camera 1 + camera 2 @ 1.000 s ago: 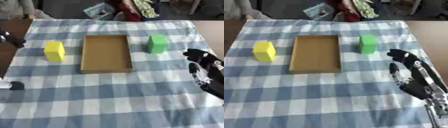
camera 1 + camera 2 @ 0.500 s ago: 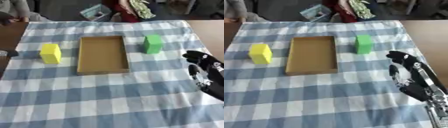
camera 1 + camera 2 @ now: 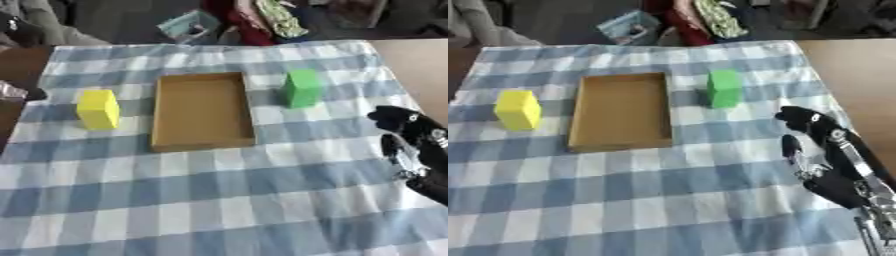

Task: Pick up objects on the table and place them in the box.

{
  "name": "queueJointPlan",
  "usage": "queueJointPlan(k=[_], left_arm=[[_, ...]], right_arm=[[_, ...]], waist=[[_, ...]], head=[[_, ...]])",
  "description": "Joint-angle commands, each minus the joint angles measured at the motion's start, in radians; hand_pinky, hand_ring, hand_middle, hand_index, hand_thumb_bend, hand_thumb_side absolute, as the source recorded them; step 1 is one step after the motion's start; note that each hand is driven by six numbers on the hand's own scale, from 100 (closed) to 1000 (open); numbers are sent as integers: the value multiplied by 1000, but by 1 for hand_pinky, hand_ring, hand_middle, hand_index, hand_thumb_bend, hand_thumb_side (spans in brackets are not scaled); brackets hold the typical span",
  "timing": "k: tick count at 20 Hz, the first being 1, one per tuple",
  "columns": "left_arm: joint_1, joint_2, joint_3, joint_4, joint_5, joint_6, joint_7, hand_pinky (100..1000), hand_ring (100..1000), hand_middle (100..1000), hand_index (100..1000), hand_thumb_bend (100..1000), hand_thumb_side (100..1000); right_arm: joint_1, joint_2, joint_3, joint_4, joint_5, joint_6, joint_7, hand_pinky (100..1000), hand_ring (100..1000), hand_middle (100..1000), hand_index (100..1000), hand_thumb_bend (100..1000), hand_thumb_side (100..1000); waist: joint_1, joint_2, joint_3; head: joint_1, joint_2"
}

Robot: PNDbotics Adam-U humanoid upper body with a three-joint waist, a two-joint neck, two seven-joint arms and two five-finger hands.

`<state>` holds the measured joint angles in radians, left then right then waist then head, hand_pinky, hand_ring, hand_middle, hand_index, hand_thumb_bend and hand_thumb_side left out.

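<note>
The right robot hand (image 3: 826, 160) hangs at 4 o'clock, fingers wide, holding nothing. The cardboard box (image 3: 203, 111) sits between the yellow block (image 3: 97, 108) and the green block (image 3: 302, 88).

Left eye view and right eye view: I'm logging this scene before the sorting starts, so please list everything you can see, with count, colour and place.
box: one, brown cardboard, open and holding nothing, middle of the table.
yellow block: one, yellow, upright on the cloth left of the box, apart from it.
green block: one, green, upright on the cloth right of the box, apart from it.
tablecloth: one, blue and white check, covering most of the table.
table: one, brown wood, bare at the right edge.
clutter: several things, mixed colours, beyond the far edge; cannot tell what they are.
right hand: one, black with silver, at the right, fingers relaxed, holding nothing.
left hand: partly in sight, at the far left edge of the left eye view only.
</note>
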<state>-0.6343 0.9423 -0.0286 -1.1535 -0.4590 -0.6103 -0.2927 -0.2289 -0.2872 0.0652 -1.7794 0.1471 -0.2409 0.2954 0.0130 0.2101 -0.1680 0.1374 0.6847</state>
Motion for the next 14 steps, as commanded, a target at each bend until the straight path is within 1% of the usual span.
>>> queueJointPlan(k=[1, 5, 9, 14], left_arm=[[-43, 3, -7, 39, -43, -22, -22, 701, 623, 614, 831, 704, 540], [-79, -34, -22, 81, -99, -42, -34, 698, 623, 612, 832, 715, 567], [-94, -65, -33, 104, -157, -55, -31, 696, 623, 613, 833, 727, 579], [-100, -93, -36, 136, -237, -46, 0, 687, 614, 607, 834, 737, 578]], right_arm=[[-14, -24, 2, -8, -8, -2, 6, 886, 883, 781, 890, 100, 553], [-17, -24, 5, -8, -10, -2, 9, 886, 884, 781, 890, 100, 559], [-18, -23, 6, -7, -12, -3, 12, 886, 884, 781, 890, 100, 562], [-20, -21, 6, -8, -13, -4, 14, 886, 883, 781, 890, 100, 563]], waist=[[5, -11, -6], [7, -8, -19], [9, -4, -27], [11, -1, -35]], head=[[10, -4], [19, -3], [23, -2], [25, -2]])
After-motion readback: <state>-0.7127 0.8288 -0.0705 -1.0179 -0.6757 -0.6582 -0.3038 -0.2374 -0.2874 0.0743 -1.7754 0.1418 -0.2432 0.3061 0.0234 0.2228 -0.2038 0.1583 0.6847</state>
